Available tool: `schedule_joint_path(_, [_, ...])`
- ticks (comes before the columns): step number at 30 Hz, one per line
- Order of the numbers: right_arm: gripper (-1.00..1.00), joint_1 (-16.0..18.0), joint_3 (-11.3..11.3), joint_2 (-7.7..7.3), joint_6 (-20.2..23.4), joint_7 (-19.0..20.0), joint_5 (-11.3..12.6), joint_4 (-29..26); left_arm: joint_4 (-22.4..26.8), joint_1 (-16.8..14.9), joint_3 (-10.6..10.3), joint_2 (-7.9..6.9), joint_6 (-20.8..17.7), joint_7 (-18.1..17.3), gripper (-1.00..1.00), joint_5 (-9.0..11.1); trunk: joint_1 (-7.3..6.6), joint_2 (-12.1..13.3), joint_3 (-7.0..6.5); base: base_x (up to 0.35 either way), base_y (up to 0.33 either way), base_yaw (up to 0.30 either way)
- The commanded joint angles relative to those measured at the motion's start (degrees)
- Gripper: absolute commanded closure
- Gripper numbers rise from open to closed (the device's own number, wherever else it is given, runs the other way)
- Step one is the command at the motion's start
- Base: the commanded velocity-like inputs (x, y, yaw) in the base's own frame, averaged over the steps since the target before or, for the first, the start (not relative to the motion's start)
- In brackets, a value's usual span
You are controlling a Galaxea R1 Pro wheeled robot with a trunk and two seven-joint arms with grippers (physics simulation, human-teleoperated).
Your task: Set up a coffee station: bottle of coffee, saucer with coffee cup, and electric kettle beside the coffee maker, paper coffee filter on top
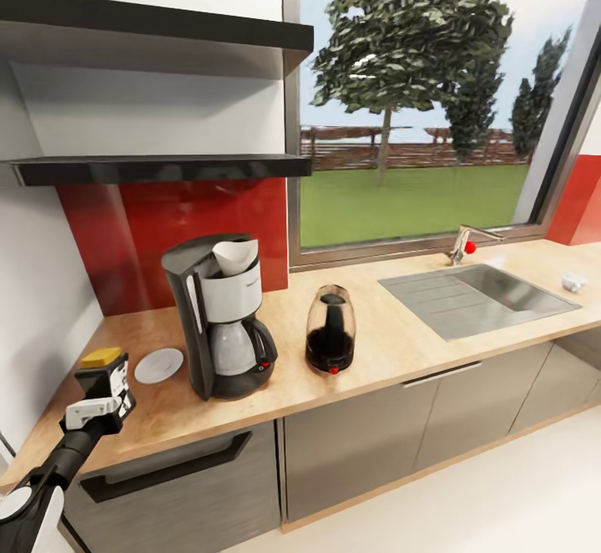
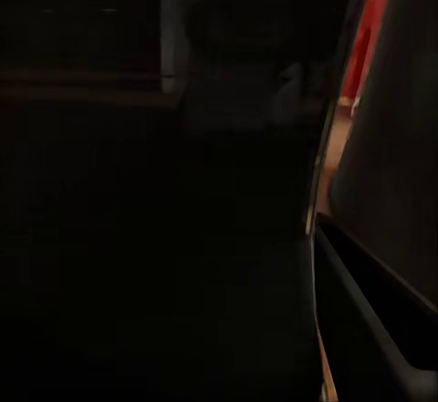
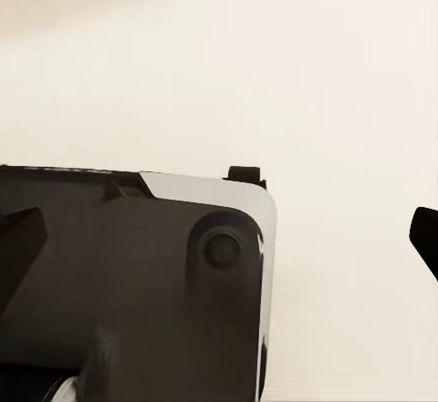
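The coffee maker (image 1: 221, 323) stands on the wooden countertop (image 1: 392, 352) below the black kitchen shelf (image 1: 159, 169). A white paper coffee filter (image 1: 236, 257) sits in its top. To its right stands the electric kettle (image 1: 330, 332); to its left lies the white saucer (image 1: 159, 365). My left gripper (image 1: 98, 403) is shut on the bottle of coffee (image 1: 102, 369), whose yellow cap shows above the counter's left end, near the saucer. The bottle's dark side (image 2: 182, 201) blocks the left wrist view. The coffee cup (image 1: 573, 282) rests far right, beyond the sink. My right gripper (image 3: 219, 238) is open, fingertips (image 3: 18, 238) wide apart.
A steel sink (image 1: 480, 294) with a faucet (image 1: 464, 244) is set into the counter's right half under the window. A red backsplash (image 1: 167, 227) and white wall close the left corner. In the right wrist view, part of my dark base (image 3: 137, 283) stands over pale floor.
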State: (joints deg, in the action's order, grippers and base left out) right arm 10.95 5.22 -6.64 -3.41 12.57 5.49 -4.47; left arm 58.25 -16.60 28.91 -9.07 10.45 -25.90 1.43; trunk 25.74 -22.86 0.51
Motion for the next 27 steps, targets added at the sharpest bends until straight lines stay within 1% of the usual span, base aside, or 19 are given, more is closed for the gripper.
schedule_joint_path(1, [-1.00,0.04,0.46,-0.03,-0.20,0.17,0.58,0.07,-0.06,-0.04,0.14,0.00,0.13,-0.37,1.00,0.07,0.04,-0.06,0.05,0.213,0.037,0.000])
schedule_joint_path(6, [-1.00,0.04,0.31,-0.04,-0.20,0.16,0.58,0.00,-0.02,-0.10,0.18,-0.06,0.09,-0.37,1.00,0.05,0.04,-0.06,0.05,0.293,0.114,0.000])
schedule_joint_path(12, [-1.00,0.04,0.33,-0.04,-0.20,0.17,0.60,-0.02,0.92,-0.10,0.25,-0.07,0.11,-0.37,1.00,0.29,0.04,-0.06,0.05,0.276,0.202,0.000])
schedule_joint_path(18, [-1.00,0.04,0.31,-0.04,-0.24,0.17,0.62,-0.02,3.51,0.14,0.27,-0.07,0.18,-0.36,1.00,0.48,0.04,-0.06,0.05,0.057,0.046,0.000])
schedule_joint_path(23, [-1.00,0.04,0.31,-0.04,-0.20,0.17,0.62,-0.02,3.99,0.16,0.27,-0.07,0.02,-0.34,1.00,0.50,0.04,-0.06,0.05,0.013,0.004,0.000])
schedule_joint_path(27, [-1.00,0.04,0.31,-0.05,-0.20,0.17,0.61,-0.02,4.05,0.10,0.27,-0.07,-0.01,-0.31,1.00,0.53,0.04,-0.06,0.05,0.129,0.064,-0.075])
